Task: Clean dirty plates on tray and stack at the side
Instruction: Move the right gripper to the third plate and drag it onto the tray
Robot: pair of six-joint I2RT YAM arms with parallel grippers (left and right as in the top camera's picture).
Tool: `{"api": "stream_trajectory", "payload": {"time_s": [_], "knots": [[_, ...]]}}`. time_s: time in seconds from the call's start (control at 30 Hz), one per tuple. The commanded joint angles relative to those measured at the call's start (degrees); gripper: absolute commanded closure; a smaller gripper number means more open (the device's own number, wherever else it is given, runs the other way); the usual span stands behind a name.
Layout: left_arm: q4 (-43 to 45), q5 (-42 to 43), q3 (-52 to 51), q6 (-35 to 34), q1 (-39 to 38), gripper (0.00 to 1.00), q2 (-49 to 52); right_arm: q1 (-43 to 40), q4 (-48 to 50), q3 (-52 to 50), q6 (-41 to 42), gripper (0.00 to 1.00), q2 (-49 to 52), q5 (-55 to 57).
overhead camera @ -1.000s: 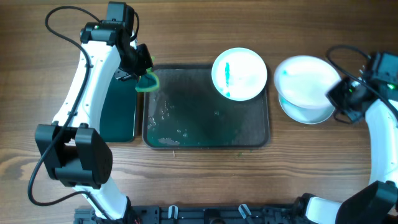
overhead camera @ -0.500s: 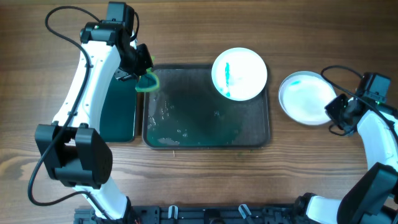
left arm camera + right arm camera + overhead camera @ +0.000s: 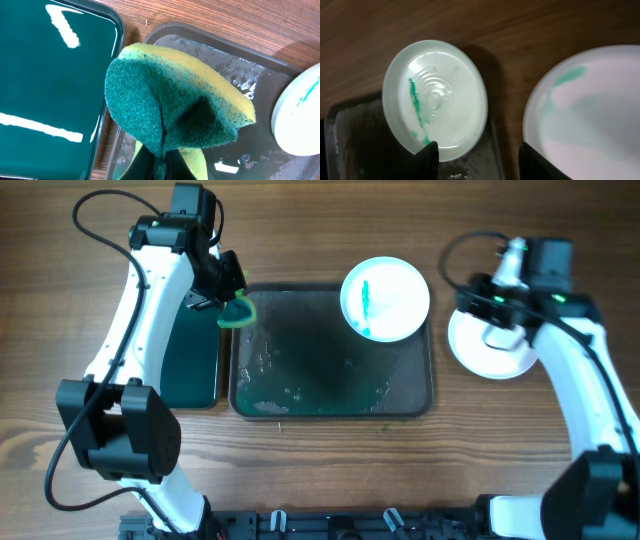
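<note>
The dark grey tray [image 3: 300,395] lies mid-table, wet inside. One white plate [image 3: 385,298] with teal streaks rests on its far right corner; it also shows in the right wrist view [image 3: 436,100]. White plates [image 3: 480,355] lie on the bare wood to the tray's right, seen with a faint teal smear in the right wrist view [image 3: 590,115]. My left gripper [image 3: 228,298] is shut on a green-and-yellow sponge [image 3: 170,107] above the tray's far left corner. My right gripper [image 3: 478,302] is open and empty, over the wood between the tray plate and the side plates [image 3: 477,160].
A smaller dark green tray [image 3: 190,350] lies left of the grey tray, under my left arm. Bare wood tabletop [image 3: 330,230] surrounds both trays. Water drops lie in the grey tray [image 3: 235,80].
My right arm let go of the plate at the right side and swung up and left, over the plates toward the tray. The left arm has not moved.
</note>
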Motion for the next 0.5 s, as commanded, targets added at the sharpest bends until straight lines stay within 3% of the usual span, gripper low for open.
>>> {"api": "stream_trajectory", "payload": {"time_s": [0.0,0.2,0.47], "knots": [[-0.04,0.72,0.26,0.68,-0.33,0.96,0.68,3.61,-1.18,6.75,-2.49,0.48,8.61,4.00],[0.42,0.70,0.26,0.70,-0.33,0.96,0.66,3.85,1.90,11.23,-11.17,0.48,20.11,1.09],[0.79,0.70,0.26,0.70,-0.33,0.96,0.66,3.85,8.94,11.21,-16.15,0.53,26.99,1.03]]}}
